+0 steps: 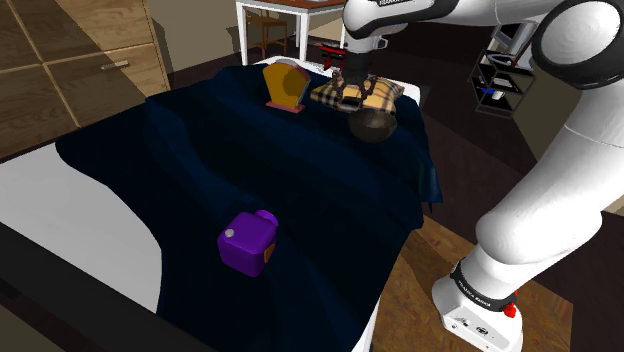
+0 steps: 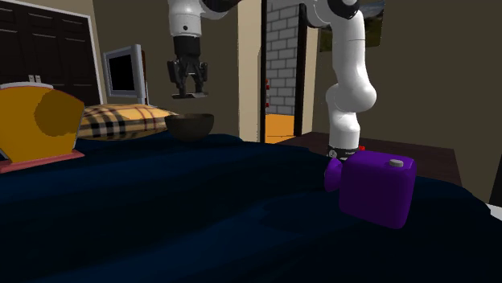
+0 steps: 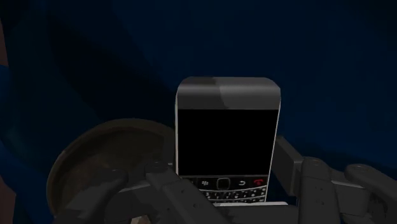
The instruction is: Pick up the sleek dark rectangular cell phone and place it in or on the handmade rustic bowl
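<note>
My pincer (image 2: 190, 88) pinches the dark phone (image 3: 228, 137) above the brown bowl (image 2: 190, 126); pick-up looks done, lowering and releasing it into the bowl remains.

Black phone (image 3: 227, 146) (grey-topped, one red key), dark brown bowl (image 1: 371, 126), tan plaid pillow (image 1: 385, 93), purple block (image 1: 248, 243), navy bedcover (image 1: 300, 190), yellow-orange toaster (image 1: 286, 84), black gripper (image 2: 188, 92).

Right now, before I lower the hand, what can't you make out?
1. Wrist view: the phone's lower end, behind the hand.
2. Wrist view: part of the bowl, behind phone and hand.
3. Second exterior view: the bowl's inside, hidden by its own wall.
4. Shoulder view: the phone, too small and dark to tell from the hand.
</note>
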`<state>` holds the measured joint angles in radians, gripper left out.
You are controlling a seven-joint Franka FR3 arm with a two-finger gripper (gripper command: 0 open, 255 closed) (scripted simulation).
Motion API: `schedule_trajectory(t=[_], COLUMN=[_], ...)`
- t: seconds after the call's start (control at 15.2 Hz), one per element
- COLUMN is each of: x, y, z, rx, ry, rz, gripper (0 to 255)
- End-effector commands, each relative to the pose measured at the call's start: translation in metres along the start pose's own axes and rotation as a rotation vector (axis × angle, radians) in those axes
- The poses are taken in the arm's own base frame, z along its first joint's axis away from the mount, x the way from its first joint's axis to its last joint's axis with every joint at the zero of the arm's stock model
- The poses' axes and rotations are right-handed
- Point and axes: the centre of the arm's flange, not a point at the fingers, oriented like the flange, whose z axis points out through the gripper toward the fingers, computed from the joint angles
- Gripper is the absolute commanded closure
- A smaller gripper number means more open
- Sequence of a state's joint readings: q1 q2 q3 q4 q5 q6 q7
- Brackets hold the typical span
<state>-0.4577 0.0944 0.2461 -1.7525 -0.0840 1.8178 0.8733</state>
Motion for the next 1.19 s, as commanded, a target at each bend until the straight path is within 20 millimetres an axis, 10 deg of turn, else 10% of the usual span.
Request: schedule_trajectory(t=[0.0, 0.53, 1.12], x=[0.018, 0.096, 0.098], y=[0.016, 0.087, 0.087], z=[0.0, 0.005, 0.047], rx=[0.0, 0.0, 0.0], ry=[0.0, 0.0, 0.0], rz=[-0.001, -0.001, -0.001], gripper=[255, 255, 255])
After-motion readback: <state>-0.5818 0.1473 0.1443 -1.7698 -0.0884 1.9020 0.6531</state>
